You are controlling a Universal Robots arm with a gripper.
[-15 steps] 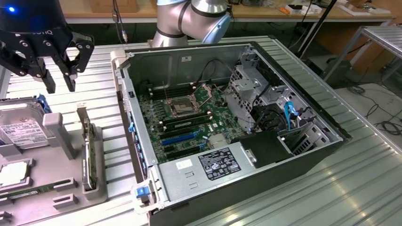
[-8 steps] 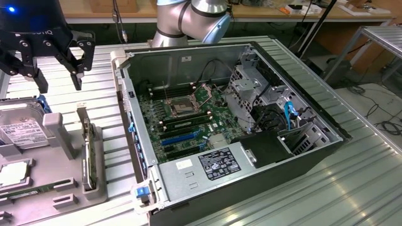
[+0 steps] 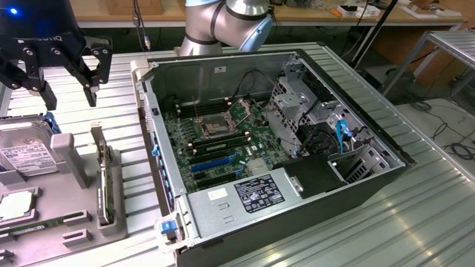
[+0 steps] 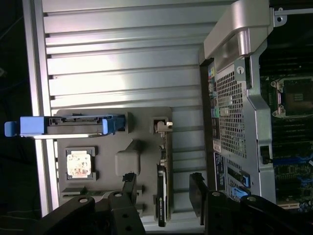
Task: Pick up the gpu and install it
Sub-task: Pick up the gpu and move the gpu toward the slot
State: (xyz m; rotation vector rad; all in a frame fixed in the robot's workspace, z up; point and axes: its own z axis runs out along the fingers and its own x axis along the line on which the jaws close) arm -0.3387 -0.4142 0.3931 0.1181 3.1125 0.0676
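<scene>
The gpu (image 3: pixel 104 179) is a thin dark card standing on edge in a slot of the grey holder (image 3: pixel 72 158), at the exterior view's left beside the open computer case (image 3: pixel 319 183). My black gripper (image 3: pixel 69 95) hangs open well above the holder's far end, with nothing between its fingers. In the wrist view the gpu (image 4: pixel 162 181) appears edge-on, its silver bracket (image 4: pixel 161 125) at one end. There the gripper (image 4: pixel 163 193) straddles the card's line from above, and one finger (image 4: pixel 130 188) shows on each side of it.
The holder also carries a hard drive (image 3: pixel 22 153) in a blue caddy (image 4: pixel 63 126), a processor chip (image 4: pixel 78 164) and a memory stick (image 3: pixel 30 225). The case lies open with its motherboard (image 3: pixel 215 139) and blue slots (image 3: pixel 215 162) exposed. All rests on a ribbed metal table (image 3: pixel 415 222).
</scene>
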